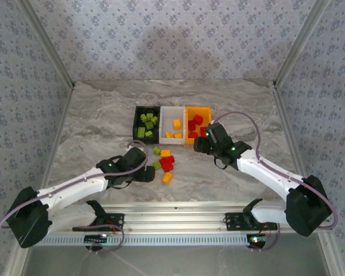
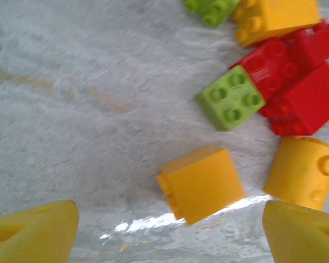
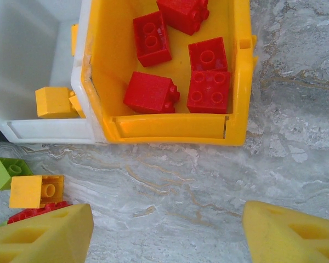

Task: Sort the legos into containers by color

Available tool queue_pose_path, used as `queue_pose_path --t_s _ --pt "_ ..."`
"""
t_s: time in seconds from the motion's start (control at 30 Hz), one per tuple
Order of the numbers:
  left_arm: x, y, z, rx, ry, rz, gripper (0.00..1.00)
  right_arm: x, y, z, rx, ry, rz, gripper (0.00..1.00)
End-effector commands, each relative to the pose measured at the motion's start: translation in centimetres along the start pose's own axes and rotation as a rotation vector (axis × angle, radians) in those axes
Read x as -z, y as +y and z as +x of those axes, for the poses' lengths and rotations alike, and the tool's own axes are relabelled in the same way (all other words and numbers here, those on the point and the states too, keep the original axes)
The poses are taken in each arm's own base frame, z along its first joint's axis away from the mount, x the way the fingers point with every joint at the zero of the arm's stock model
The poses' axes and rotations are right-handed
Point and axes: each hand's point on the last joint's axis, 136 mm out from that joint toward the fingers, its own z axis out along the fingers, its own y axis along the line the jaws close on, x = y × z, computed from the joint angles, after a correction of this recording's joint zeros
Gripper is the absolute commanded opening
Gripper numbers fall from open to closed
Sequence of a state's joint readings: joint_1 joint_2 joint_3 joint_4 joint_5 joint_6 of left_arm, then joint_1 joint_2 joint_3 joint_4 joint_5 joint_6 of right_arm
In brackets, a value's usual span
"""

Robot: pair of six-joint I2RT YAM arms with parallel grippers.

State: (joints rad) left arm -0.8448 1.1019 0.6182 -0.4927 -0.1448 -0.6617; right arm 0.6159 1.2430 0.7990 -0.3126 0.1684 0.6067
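Three joined containers stand mid-table: black [image 1: 147, 123] with green legos, white [image 1: 172, 123] with orange-yellow ones, orange [image 1: 198, 123] with red ones. Loose legos [image 1: 165, 162] lie in a small pile in front of them. My left gripper [image 2: 167, 235] is open low over the table, and an orange-yellow brick [image 2: 202, 183] lies on its side just ahead of the gap, untouched. Past it lie a green brick [image 2: 231, 98], red bricks [image 2: 296, 82] and another orange-yellow one [image 2: 301, 172]. My right gripper [image 3: 167, 235] hangs open and empty over bare table in front of the orange bin [image 3: 170, 126].
Several red bricks [image 3: 151, 93] lie in the orange bin, and a few orange-yellow ones sit in the white bin [image 3: 49, 130]. Patterned walls [image 1: 23, 86] close in the table on three sides. Marble table surface [image 1: 92, 126] lies open to the left and right of the bins.
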Motion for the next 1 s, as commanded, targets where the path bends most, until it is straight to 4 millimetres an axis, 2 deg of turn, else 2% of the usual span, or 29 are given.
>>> queue_pose_path --t_s 0.0,0.1,0.23,0.33,0.5,0.63,0.77,0.87,0.97 --pt "-0.8 -1.9 -0.8 -0.041 0.019 0.031 0.90 0.4 -0.4 0.0 -0.011 -0.013 0.011 0.74" --pt "-3.1 -1.1 0.0 -0.065 0.064 -0.033 0.89 0.7 -0.7 0.0 -0.012 -0.014 0.016 0.74" --pt "-4.4 -0.4 0.7 -0.063 0.094 -0.067 0.79 1.1 -1.0 0.0 -0.014 -0.019 0.022 0.74" --pt "-4.7 -0.1 1.2 -0.056 0.102 -0.071 0.70 1.2 -1.0 -0.1 -0.017 -0.025 0.020 0.74" --pt "-4.5 0.3 2.2 -0.033 0.119 -0.066 0.51 1.1 -0.9 -0.4 -0.023 -0.032 0.014 0.74" --pt "-3.2 0.5 1.9 -0.017 0.103 -0.059 0.46 0.8 -0.8 -0.4 -0.027 -0.028 0.010 0.74" --pt "-0.5 -1.0 -1.1 -0.018 0.014 -0.011 0.45 0.8 -0.8 -0.5 -0.030 -0.030 0.011 0.74" --pt "1.2 -3.2 -5.3 -0.047 -0.071 0.024 0.45 0.7 -1.0 -0.3 -0.029 -0.030 0.017 0.74" --pt "1.5 -5.8 -10.2 -0.078 -0.142 0.052 0.45 0.7 -1.2 -0.2 -0.030 -0.027 0.020 0.74"
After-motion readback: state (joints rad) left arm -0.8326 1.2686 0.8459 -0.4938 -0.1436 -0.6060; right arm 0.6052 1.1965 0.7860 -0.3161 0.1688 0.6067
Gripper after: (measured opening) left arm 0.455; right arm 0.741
